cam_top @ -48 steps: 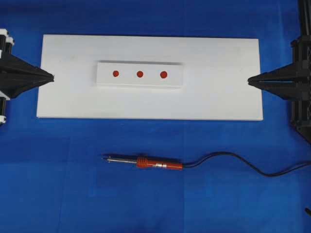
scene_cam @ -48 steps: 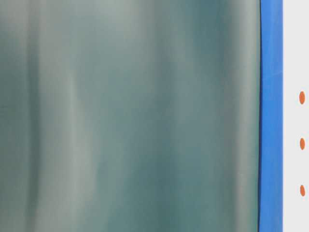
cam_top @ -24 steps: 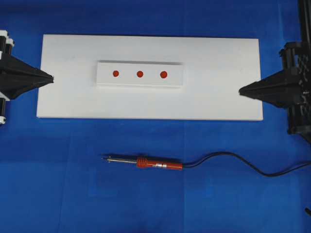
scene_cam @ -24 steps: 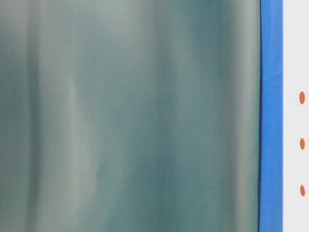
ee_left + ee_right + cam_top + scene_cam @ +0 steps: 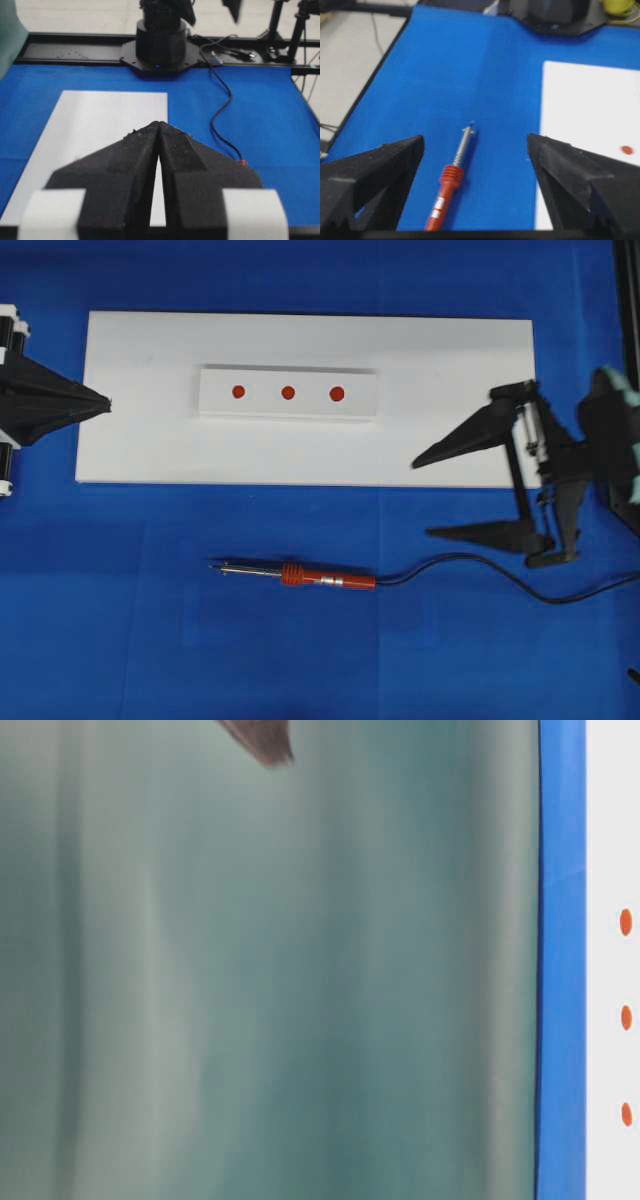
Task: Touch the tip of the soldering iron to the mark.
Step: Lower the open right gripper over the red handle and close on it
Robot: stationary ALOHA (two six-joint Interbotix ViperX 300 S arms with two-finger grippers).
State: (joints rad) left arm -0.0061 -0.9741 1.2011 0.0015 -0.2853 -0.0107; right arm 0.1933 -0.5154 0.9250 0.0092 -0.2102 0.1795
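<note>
The soldering iron [image 5: 320, 578] lies flat on the blue mat in front of the white board [image 5: 450, 360], with its tip pointing left and its black cord [image 5: 500, 575] trailing right. It also shows in the right wrist view [image 5: 446, 187]. Three red marks [image 5: 288, 393] sit in a row on a raised white block [image 5: 215, 405] on the board. My right gripper [image 5: 422, 497] is open wide and empty, above the board's front right corner, to the right of the iron's handle. My left gripper [image 5: 103, 400] is shut and empty at the board's left edge.
A blurred grey-green surface [image 5: 300, 980] fills most of the table-level view. The marks [image 5: 625, 1017] show at its right edge, and a dark fingertip [image 5: 262, 742] at its top. The other arm's base [image 5: 161, 45] stands at the far end of the mat.
My right gripper has opened wide and moved left and toward the table's front, over the board's front right corner. The left gripper and the iron have not moved.
</note>
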